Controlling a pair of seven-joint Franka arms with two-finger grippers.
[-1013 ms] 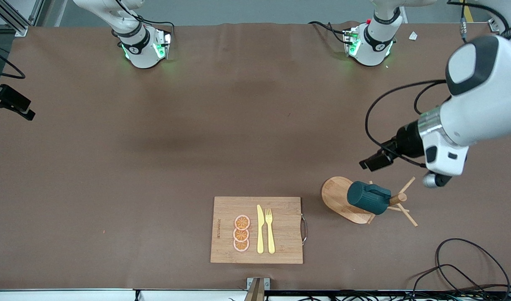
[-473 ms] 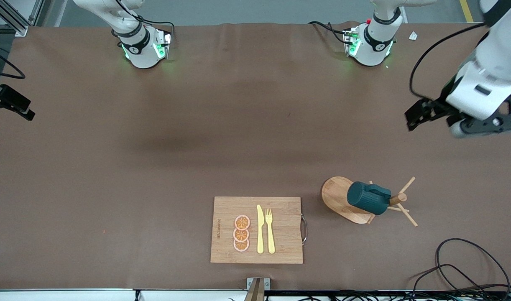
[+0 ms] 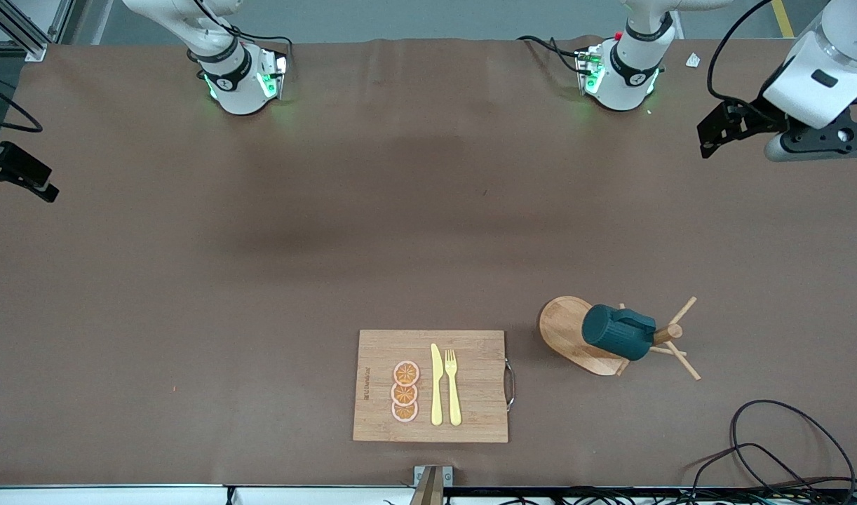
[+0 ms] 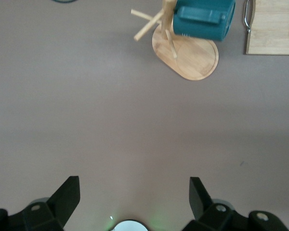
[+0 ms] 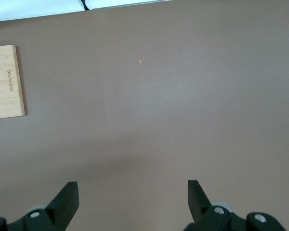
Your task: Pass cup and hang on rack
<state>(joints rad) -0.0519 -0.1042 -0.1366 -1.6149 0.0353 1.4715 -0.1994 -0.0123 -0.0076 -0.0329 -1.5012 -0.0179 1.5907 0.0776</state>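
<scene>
The dark teal cup [image 3: 616, 332] hangs on its side by the handle on a peg of the bamboo rack [image 3: 565, 330], which stands beside the cutting board toward the left arm's end. The left wrist view shows the cup [image 4: 202, 21] and the rack's oval base [image 4: 190, 57] well away from the hand. My left gripper [image 4: 134, 190] is open and empty, high over bare table close to its own base [image 3: 818, 137]. My right gripper [image 5: 132, 192] is open, holds nothing, and waits over bare brown table; the front view shows it at its left edge.
A bamboo cutting board [image 3: 470, 421] lies near the front edge with orange slices [image 3: 405, 391], a yellow knife [image 3: 436, 384] and a fork [image 3: 453, 386] on it. Its corner shows in the right wrist view [image 5: 7, 82]. Black cables [image 3: 786, 449] coil at the table's corner nearest the front camera, at the left arm's end.
The left arm has drawn back from beside the rack, rising and moving toward its base. The cup stays hung on the rack. The right arm has not moved.
</scene>
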